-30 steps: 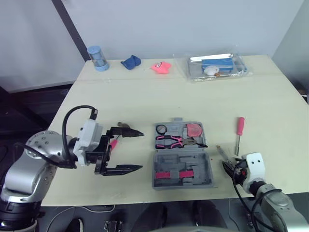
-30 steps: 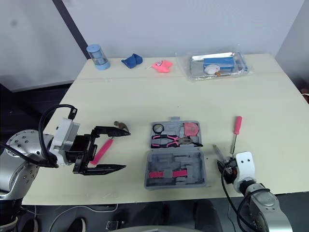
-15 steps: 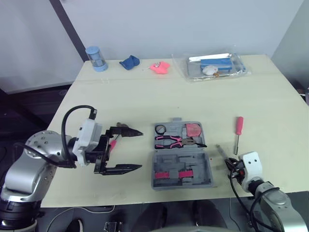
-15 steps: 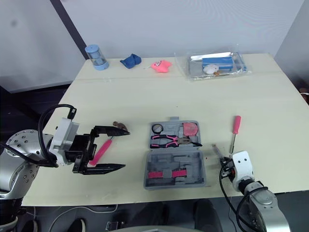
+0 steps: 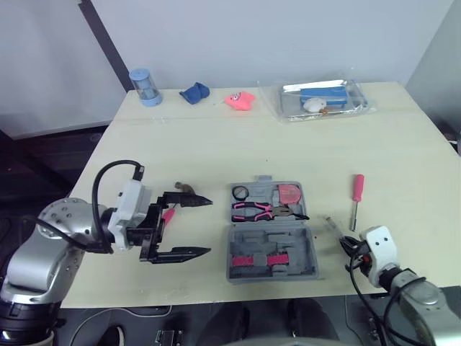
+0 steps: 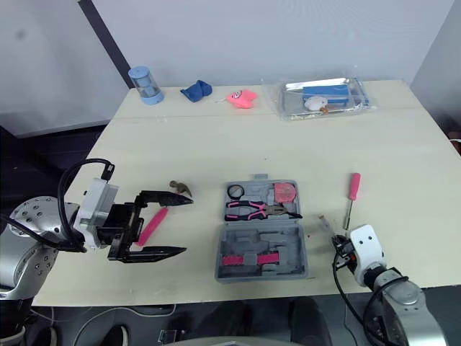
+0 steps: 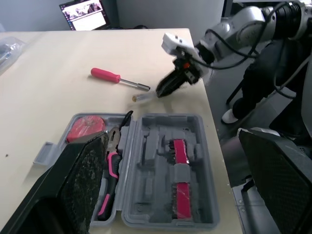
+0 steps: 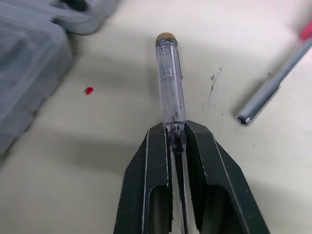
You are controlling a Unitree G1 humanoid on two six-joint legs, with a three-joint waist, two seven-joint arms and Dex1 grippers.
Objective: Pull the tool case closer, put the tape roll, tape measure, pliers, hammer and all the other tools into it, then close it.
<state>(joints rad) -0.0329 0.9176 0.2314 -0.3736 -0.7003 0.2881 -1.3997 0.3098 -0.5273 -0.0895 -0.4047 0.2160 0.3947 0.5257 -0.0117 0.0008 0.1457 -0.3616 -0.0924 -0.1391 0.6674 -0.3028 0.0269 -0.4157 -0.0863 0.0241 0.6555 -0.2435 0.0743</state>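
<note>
A pale worktop (image 5: 288, 144) runs under both my arms, with the open tool case (image 5: 288, 241) at its middle. My right end effector (image 8: 176, 131) is pinching one end of a clear-handled screwdriver (image 8: 168, 73), whose long axis runs straight on from my fingers, brass cap leading. The case lies just to my left of it, so I judge this arm the nearer one for the drop. My left end effector (image 5: 205, 225) is spread wide and empty, the pink-handled hammer (image 6: 153, 225) close by it.

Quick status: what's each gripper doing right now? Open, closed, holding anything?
Left gripper: open, holding nothing.
Right gripper: shut on the clear-handled screwdriver.
</note>
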